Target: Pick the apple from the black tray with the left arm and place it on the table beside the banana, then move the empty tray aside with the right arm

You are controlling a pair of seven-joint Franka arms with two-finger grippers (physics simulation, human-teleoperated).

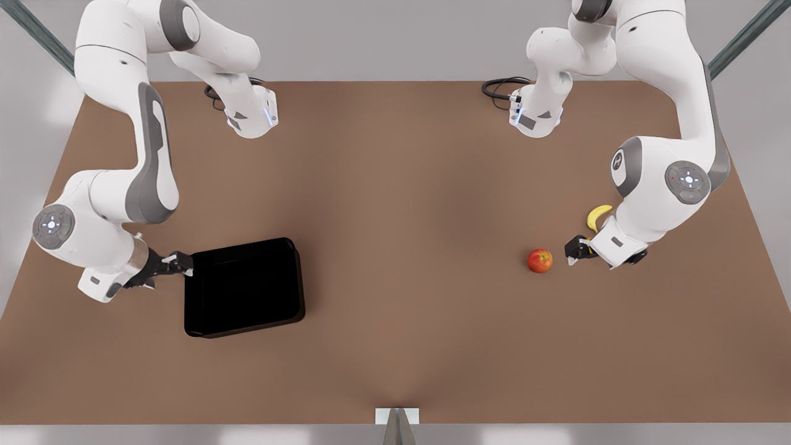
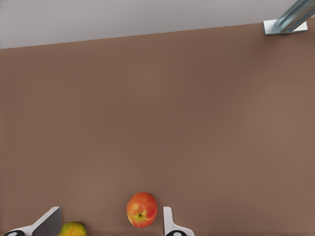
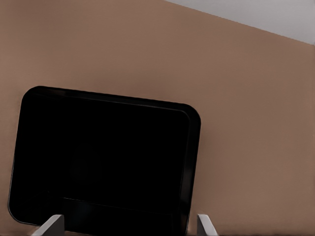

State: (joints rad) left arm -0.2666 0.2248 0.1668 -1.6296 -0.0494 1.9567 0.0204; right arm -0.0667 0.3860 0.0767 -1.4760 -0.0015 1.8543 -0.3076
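The red apple [image 1: 539, 260] rests on the brown table [image 1: 395, 204] at the front view's right, a short way from the yellow banana [image 1: 598, 216], which the arm partly hides. My left gripper [image 1: 573, 252] sits low just beside the apple, open and not touching it. In the left wrist view the apple [image 2: 142, 210] lies between the spread fingers of that gripper [image 2: 108, 223], close to one fingertip [image 2: 167, 221]. The black tray [image 1: 244, 287] lies empty at the front view's left. My right gripper [image 1: 182, 262] is at its short edge, open, its fingers straddling the rim [image 3: 127, 225].
A yellow-green rounded bit of fruit [image 2: 73, 229] peeks in beside the left gripper's other finger; I cannot tell what it is. A metal post [image 1: 397, 426] stands at the table's front edge. Bare tabletop stretches between tray and apple.
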